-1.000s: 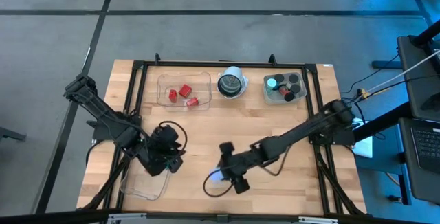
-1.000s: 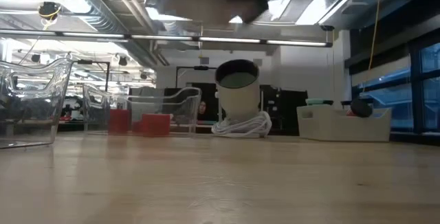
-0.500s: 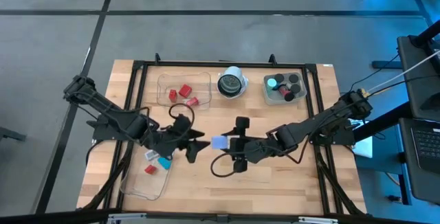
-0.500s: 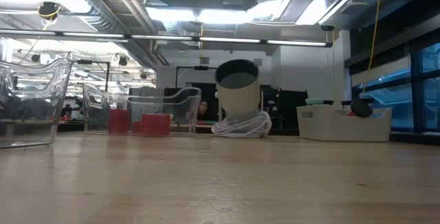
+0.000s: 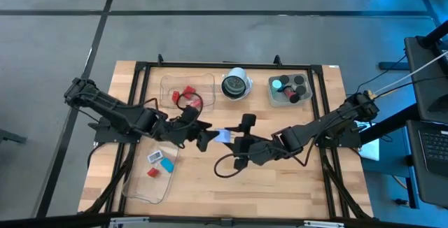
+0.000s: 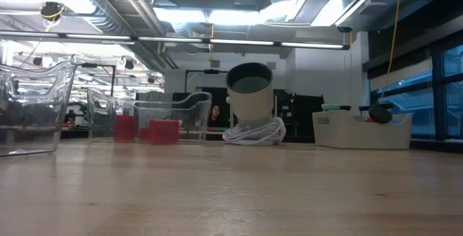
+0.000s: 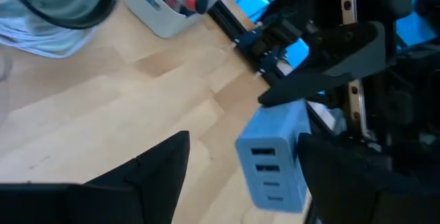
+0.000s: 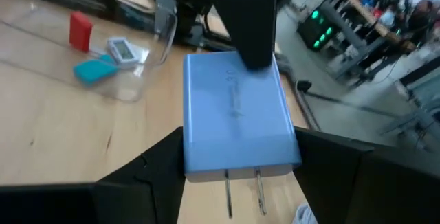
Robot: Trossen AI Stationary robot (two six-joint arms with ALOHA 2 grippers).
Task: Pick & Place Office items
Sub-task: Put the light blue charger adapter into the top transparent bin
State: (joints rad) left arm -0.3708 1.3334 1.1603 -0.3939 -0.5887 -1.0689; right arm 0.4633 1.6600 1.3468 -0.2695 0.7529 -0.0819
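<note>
The two arms meet above the middle of the table (image 5: 308,186). The right gripper (image 5: 225,138) holds a pale-blue charger (image 8: 234,114) up in the air. The left gripper (image 5: 204,137) is wide, one finger (image 8: 247,18) touching the charger. This looks like a hand-over. Next the left must squeeze before the right lets go.

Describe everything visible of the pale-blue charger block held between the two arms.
The pale-blue charger block is a smooth, plastic-looking rectangular plug adapter. Two metal prongs stick out of one end, and a row of dark port slots shows on the opposite face. It is lifted clear of the wooden table, near its middle, gripped in the right hand. The left hand is right beside it, open around it or close to it.
</note>
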